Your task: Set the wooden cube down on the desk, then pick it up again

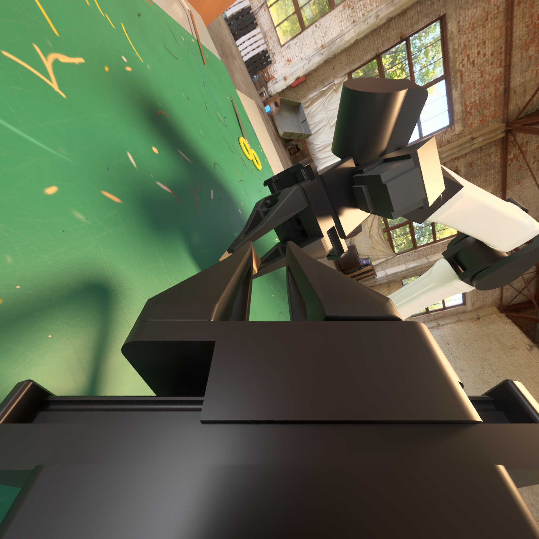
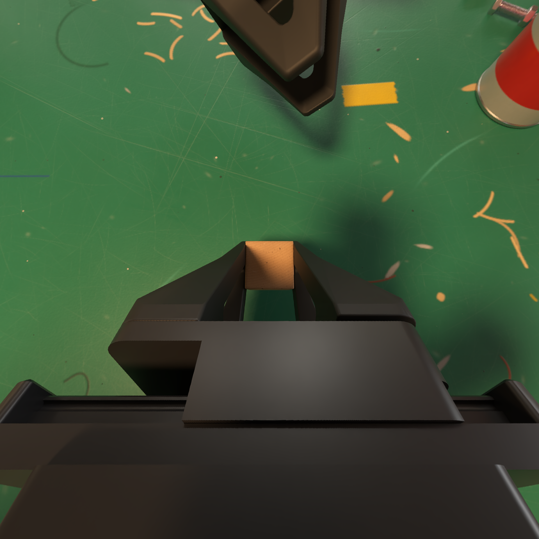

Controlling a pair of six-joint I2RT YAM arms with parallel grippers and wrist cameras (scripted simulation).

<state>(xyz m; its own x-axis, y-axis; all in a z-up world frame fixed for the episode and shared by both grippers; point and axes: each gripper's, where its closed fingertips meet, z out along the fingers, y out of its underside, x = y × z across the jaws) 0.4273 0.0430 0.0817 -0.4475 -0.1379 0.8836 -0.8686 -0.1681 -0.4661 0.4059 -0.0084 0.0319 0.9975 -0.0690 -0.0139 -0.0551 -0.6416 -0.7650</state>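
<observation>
The wooden cube [image 2: 269,265] is a small tan block clamped between the fingertips of my right gripper [image 2: 269,264], which holds it above the green desk [image 2: 145,175]; the dark shadow falls off to the right. My left gripper [image 1: 269,252] is open and empty, with green desk showing between its fingers. It hovers just short of the right gripper [image 1: 248,248], which reaches in from the right. Only slivers of the cube [image 1: 256,261] show behind my left finger. The left gripper also shows at the top of the right wrist view [image 2: 291,58].
A red and white metal can stands upright at the right, with a metal bolt [image 2: 513,11] beyond it. A strip of yellow tape [image 2: 369,93] sticks to the desk. Yellow rings [image 1: 249,151] lie near the desk's far edge. Scratches and shavings mark the mat.
</observation>
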